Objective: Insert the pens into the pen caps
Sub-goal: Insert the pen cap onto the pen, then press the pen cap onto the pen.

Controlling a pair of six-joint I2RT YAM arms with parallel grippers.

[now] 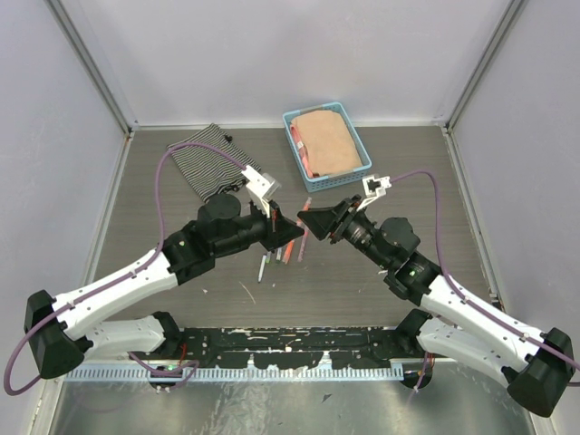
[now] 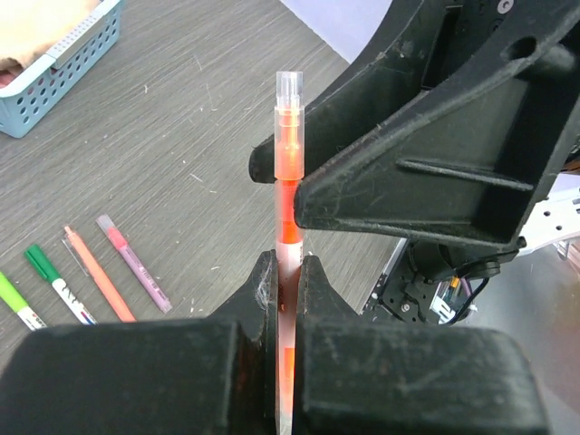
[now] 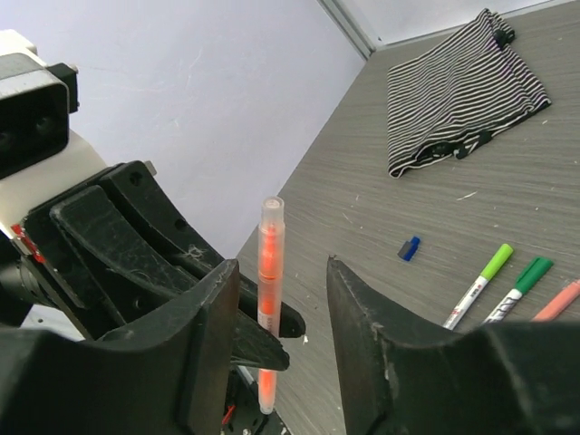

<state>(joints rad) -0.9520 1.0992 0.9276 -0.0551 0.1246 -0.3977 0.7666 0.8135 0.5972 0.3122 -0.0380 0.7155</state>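
Above grey scratched table (image 1: 349,294), pale walls (image 1: 272,54) | left gripper (image 2: 288,269) clamps orange pen (image 2: 288,154) | right gripper (image 3: 283,272) jaws apart

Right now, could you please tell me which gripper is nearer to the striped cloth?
Left. The left gripper, holding an orange pen, sits just right of the striped cloth, toward the near edge; the right gripper faces it from farther right.
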